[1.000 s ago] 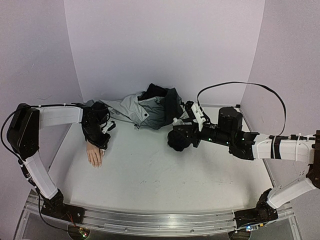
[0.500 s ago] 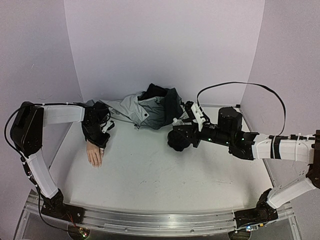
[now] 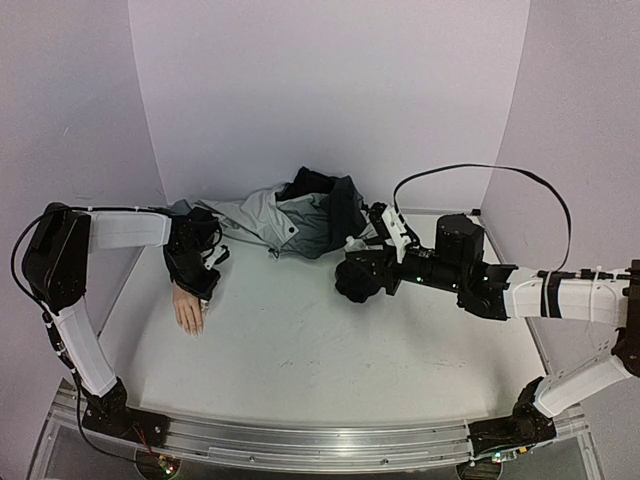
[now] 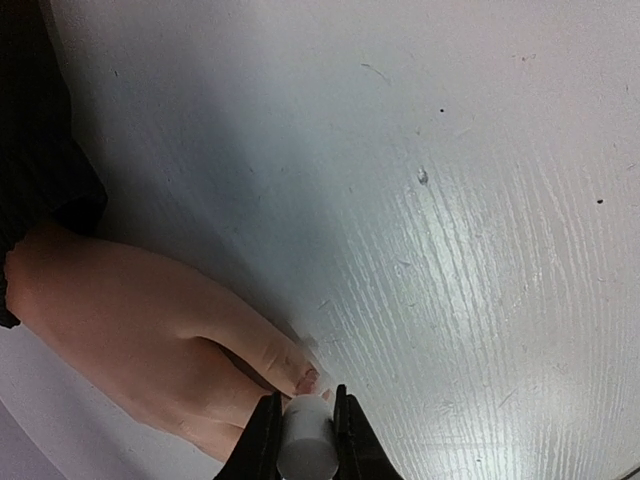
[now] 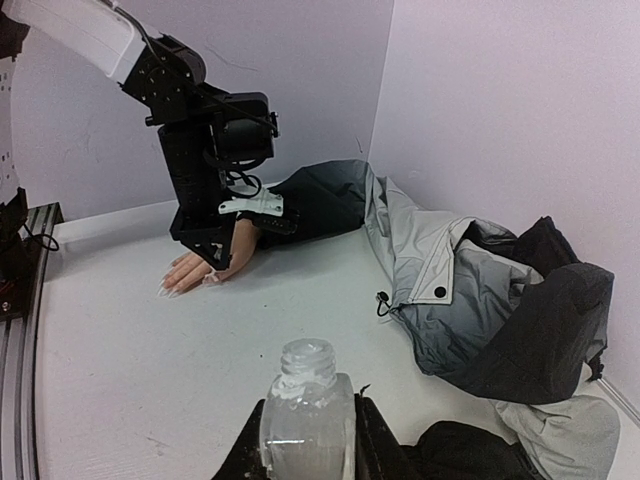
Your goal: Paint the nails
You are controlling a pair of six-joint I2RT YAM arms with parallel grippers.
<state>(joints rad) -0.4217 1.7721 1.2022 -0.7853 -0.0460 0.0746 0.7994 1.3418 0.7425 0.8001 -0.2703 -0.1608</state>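
The pale mannequin hand (image 3: pixel 188 310) lies flat on the white table at the left, its wrist in the jacket sleeve. It also shows in the left wrist view (image 4: pixel 140 330) and the right wrist view (image 5: pixel 188 271). My left gripper (image 3: pixel 202 284) hovers right over it, shut on a white cylindrical brush cap (image 4: pixel 305 447). The cap sits just beside a fingertip whose nail (image 4: pixel 307 380) looks reddish. My right gripper (image 3: pixel 352 277) is at mid-table, shut on a small clear glass bottle (image 5: pixel 306 415) with an open neck, held upright.
A grey-black jacket (image 3: pixel 295 222) lies bunched at the back centre, with one sleeve running to the mannequin hand; it also shows in the right wrist view (image 5: pixel 460 290). White walls close in the back and both sides. A metal rail (image 3: pixel 300 440) runs along the near edge.
The left arm has shifted very slightly above the mannequin hand. The right arm and the bottle have not moved.
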